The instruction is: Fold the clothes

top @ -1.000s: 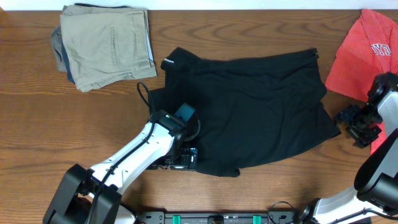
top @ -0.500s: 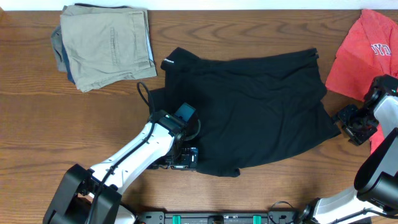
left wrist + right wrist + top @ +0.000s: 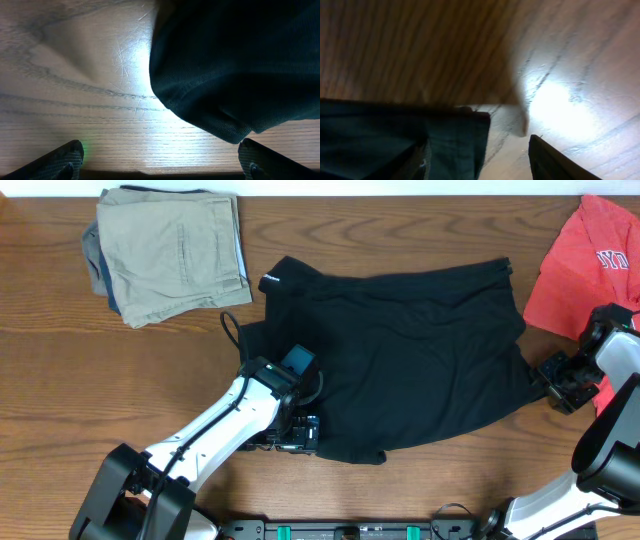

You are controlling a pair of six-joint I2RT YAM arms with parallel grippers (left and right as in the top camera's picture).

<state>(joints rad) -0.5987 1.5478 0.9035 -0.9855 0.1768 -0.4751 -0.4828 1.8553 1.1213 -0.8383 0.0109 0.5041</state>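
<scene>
White left arm (image 3: 215, 425), black joints (image 3: 125, 480), black left claw (image 3: 161, 156), teal wrist panel (image 3: 296, 361)

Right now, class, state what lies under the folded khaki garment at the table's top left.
Beneath the khaki garment, a blue-grey fabric edge peeks out along its left side. The rest is covered, so what that item is cannot be told.

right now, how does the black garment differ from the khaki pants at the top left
The black garment is spread out unfolded, while the khaki pants are folded into a compact rectangle. The black garment lies directly on the table near the middle, whereas the khaki pants sit on other folded cloth in the corner. The black garment covers far more area. Both are plain fabric.
</scene>
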